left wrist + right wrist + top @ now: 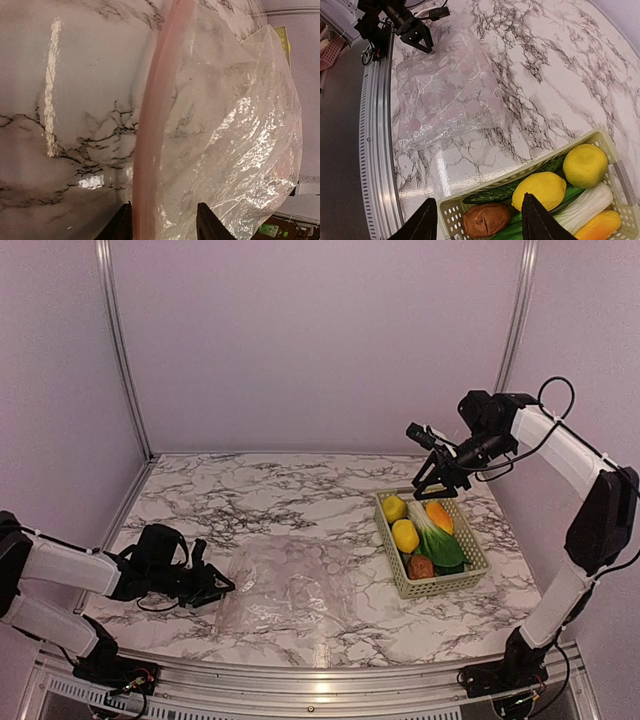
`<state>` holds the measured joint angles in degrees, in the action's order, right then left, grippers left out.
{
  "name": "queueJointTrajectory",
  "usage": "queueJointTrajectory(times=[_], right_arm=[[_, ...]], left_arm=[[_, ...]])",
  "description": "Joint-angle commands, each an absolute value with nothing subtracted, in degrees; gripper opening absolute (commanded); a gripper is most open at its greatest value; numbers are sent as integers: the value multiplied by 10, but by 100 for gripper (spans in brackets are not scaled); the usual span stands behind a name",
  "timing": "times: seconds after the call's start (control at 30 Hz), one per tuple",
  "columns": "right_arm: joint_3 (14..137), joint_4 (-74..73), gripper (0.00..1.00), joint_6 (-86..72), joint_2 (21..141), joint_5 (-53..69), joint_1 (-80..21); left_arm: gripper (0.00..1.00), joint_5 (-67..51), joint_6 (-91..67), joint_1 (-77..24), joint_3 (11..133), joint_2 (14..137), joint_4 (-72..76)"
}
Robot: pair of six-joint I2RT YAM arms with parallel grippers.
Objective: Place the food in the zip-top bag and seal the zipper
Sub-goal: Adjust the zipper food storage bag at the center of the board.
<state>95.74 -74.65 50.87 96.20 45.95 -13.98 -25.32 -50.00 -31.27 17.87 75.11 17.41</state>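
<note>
Clear, crinkly plastic: the zip-top bag (288,585) lies flat at 6 o'clock on the table (300,490). It looks light, limp and slippery, best pinched at its stiffer pinkish zipper (155,125). The left gripper (222,587), part open, is closing on that strip. The right gripper (437,480), spread, hovers over the food (405,535) in a basket (445,585) at 3 o'clock. No writing is readable.

top: behind, whole table (300,490) | left wrist: close on bag (225,140) | right wrist: high over basket (449,215), bag too
</note>
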Motion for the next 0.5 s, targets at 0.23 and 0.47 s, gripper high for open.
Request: queueJointTrajectory(times=[0.23, 0.47], right_arm=[[941, -749, 54, 506, 942, 466, -145], [958, -730, 54, 489, 953, 453, -151]], left_arm=[[10, -275, -500, -309, 233, 765, 217], [0, -222, -437, -308, 340, 711, 76]])
